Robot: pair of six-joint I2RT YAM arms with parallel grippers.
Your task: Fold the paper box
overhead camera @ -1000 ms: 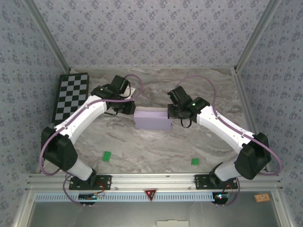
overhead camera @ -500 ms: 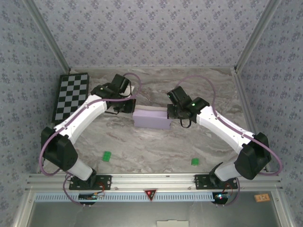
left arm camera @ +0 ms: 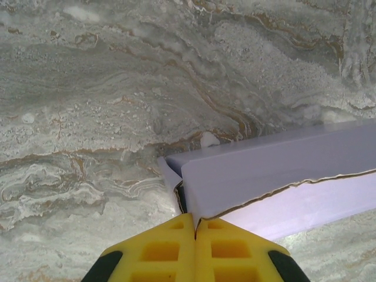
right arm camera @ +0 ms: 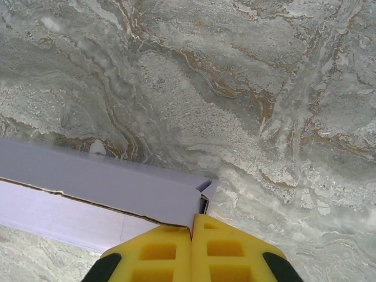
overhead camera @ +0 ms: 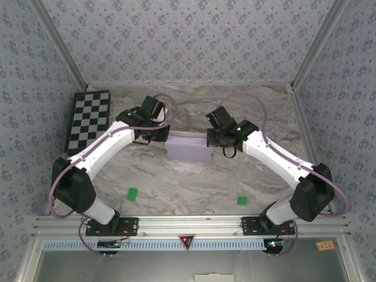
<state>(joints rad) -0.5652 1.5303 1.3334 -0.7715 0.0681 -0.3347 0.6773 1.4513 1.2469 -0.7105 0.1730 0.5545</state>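
Two arms work over a marble-pattern table, boxed in by patterned wallpaper walls at the back and both sides.

Left arm runs from its near-left base up and inward. Right arm mirrors it from the near-right base. Both wrists end up mid-table, facing each other.

Checkerboard lies flat at the far-left corner of the table, well apart from the box.

Paper box sits mid-table between the two wrists, folded into a raised lavender box shape with its long axis running left-right. In the wrist views one long flap edge looks rough and is not fully flush with the panel under it. The end corners show small gaps where the card layers overlap.

Left gripper: yellow fingers are pressed together with no gap, tips right at the box's left end corner. The rough flap edge runs straight into the seam between them. Can't tell whether card is pinched in there.

Right gripper: same story, fingers together and tips touching the box's right end corner, with the flap edge meeting the seam. Can't tell whether it has a pinch either.

Two small green markers lie on the table near the bases, one in front of each arm, well clear of the box.
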